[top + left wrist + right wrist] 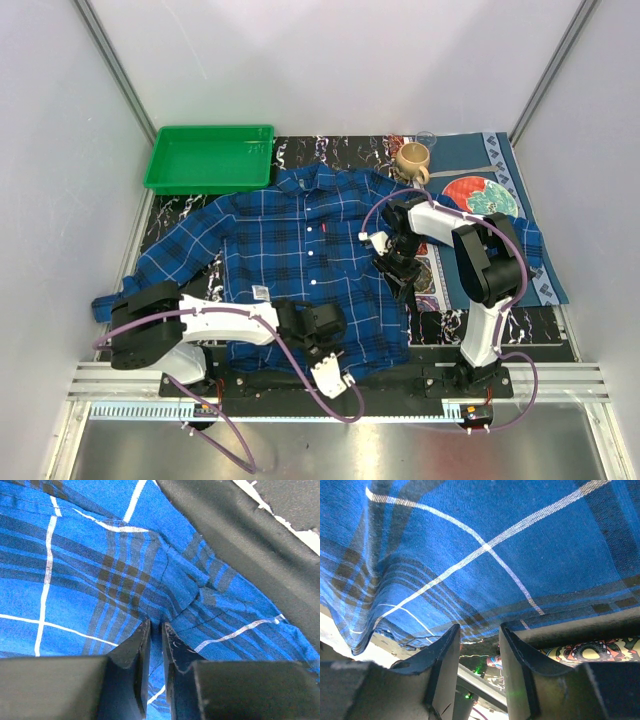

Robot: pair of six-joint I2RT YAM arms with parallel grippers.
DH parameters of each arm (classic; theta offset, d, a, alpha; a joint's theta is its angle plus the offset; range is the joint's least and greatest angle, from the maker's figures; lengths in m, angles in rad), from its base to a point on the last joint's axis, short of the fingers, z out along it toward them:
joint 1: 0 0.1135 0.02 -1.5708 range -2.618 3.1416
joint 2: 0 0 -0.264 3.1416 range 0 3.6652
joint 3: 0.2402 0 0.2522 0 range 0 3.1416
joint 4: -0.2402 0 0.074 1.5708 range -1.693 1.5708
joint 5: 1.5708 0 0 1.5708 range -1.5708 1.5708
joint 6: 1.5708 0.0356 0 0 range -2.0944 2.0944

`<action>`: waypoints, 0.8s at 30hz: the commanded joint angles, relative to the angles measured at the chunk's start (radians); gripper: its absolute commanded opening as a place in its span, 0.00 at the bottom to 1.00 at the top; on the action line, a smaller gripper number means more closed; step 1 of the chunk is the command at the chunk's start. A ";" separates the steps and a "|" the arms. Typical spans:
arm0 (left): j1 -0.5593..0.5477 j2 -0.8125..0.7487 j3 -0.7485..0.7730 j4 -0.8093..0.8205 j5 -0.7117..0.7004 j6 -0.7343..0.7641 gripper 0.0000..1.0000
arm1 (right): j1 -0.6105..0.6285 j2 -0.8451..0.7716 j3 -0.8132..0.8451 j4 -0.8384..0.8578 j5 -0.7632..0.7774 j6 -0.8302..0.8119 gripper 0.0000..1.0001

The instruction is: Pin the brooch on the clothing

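Note:
The blue plaid shirt [290,240] lies spread flat on the table, collar toward the back. My left gripper [322,326] sits on the shirt's lower front hem. In the left wrist view its jaws [156,624] are shut on a raised fold of the plaid cloth [75,555]. My right gripper [400,268] is at the shirt's right side edge. In the right wrist view it [479,627] is open, with the shirt's edge [470,530] just past its fingertips and nothing between them. The brooch shows in no view.
A green tray [210,158] stands at the back left. A tan mug [412,160], a small glass [427,138] and a red and teal plate [480,195] sit on a blue patterned mat [535,265] at the right. A white label [262,292] lies on the shirt.

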 commanded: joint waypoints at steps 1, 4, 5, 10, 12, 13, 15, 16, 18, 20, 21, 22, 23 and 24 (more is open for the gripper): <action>0.010 -0.024 0.057 -0.005 0.037 0.018 0.15 | 0.008 0.026 -0.016 0.082 0.072 -0.023 0.44; 0.010 -0.062 0.080 -0.050 0.045 0.005 0.15 | 0.008 0.031 -0.015 0.085 0.079 -0.018 0.43; 0.013 -0.079 0.085 -0.060 0.047 0.005 0.15 | 0.008 0.034 -0.015 0.085 0.079 -0.016 0.43; 0.035 -0.124 0.121 -0.122 0.079 -0.026 0.14 | 0.008 0.030 -0.015 0.084 0.081 -0.015 0.43; 0.044 -0.135 0.141 -0.155 0.096 -0.048 0.13 | 0.008 0.028 -0.015 0.082 0.081 -0.013 0.43; 0.048 -0.145 0.144 -0.168 0.109 -0.051 0.13 | 0.008 0.028 -0.013 0.082 0.083 -0.013 0.43; 0.056 -0.158 0.143 -0.203 0.145 -0.045 0.13 | 0.009 0.028 -0.010 0.081 0.083 -0.013 0.43; 0.059 -0.171 0.141 -0.223 0.155 -0.025 0.11 | 0.008 0.028 -0.009 0.082 0.083 -0.012 0.43; 0.062 -0.188 0.128 -0.276 0.187 0.000 0.10 | 0.008 0.030 -0.006 0.081 0.086 -0.012 0.43; 0.062 -0.216 0.115 -0.307 0.203 0.037 0.08 | 0.008 0.030 -0.003 0.082 0.090 -0.013 0.43; 0.061 -0.224 0.105 -0.342 0.217 0.049 0.07 | 0.008 0.028 -0.004 0.081 0.095 -0.013 0.43; 0.061 -0.237 0.099 -0.363 0.220 0.079 0.06 | 0.006 0.030 -0.006 0.081 0.095 -0.015 0.43; 0.062 -0.243 0.092 -0.379 0.223 0.089 0.06 | 0.006 0.028 -0.006 0.082 0.096 -0.016 0.43; 0.061 -0.250 0.083 -0.399 0.228 0.095 0.06 | 0.008 0.028 -0.006 0.081 0.099 -0.016 0.43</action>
